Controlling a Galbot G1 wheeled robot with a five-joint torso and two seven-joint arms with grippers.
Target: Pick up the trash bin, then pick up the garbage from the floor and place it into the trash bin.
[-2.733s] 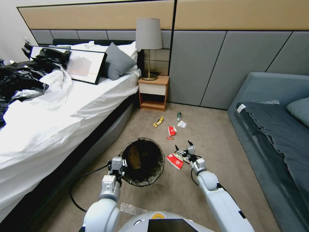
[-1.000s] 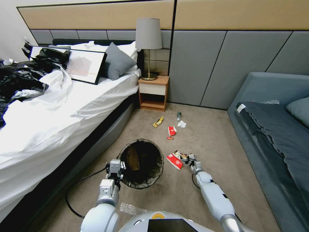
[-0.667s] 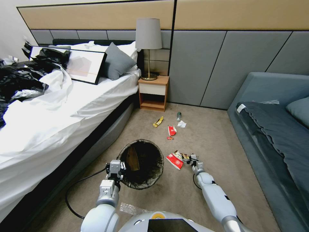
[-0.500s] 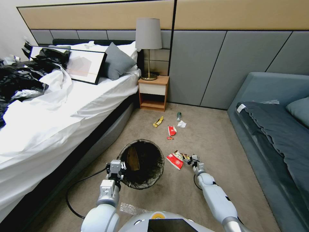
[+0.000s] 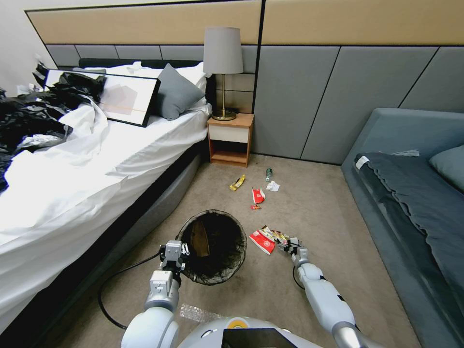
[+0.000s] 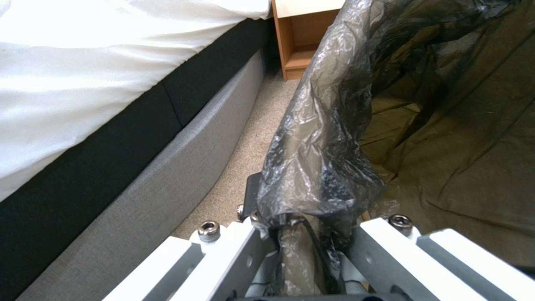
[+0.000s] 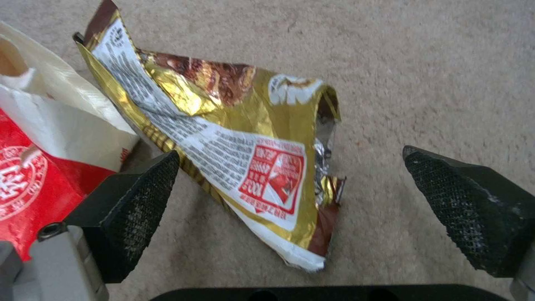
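The trash bin (image 5: pixel 213 246), lined with a black bag, is held at its left rim by my left gripper (image 5: pixel 174 251). In the left wrist view that gripper (image 6: pixel 301 234) is shut on the bag-covered rim (image 6: pixel 317 167). My right gripper (image 5: pixel 290 244) is down at the floor (image 5: pixel 309 208), open. Its two black fingers (image 7: pixel 139 200) stand on either side of a crumpled gold-and-brown wrapper (image 7: pixel 240 138). A red-and-white packet (image 5: pixel 262 241) lies just beside it, toward the bin. Farther off lie another red packet (image 5: pixel 257 195), a yellow wrapper (image 5: pixel 237 182), a white tissue wad (image 5: pixel 273 186) and a small bottle (image 5: pixel 268 174).
A bed (image 5: pixel 72 164) runs along the left and a grey sofa (image 5: pixel 415 193) along the right. A nightstand (image 5: pixel 231 139) with a lamp stands at the far wall. A black cable (image 5: pixel 108 280) hangs in a loop from my left arm. Brown paper (image 5: pixel 198 237) lies inside the bin.
My right gripper has come down from above the litter to the carpet and back a little toward me, still open, around the gold wrapper. The bin and left gripper barely shifted.
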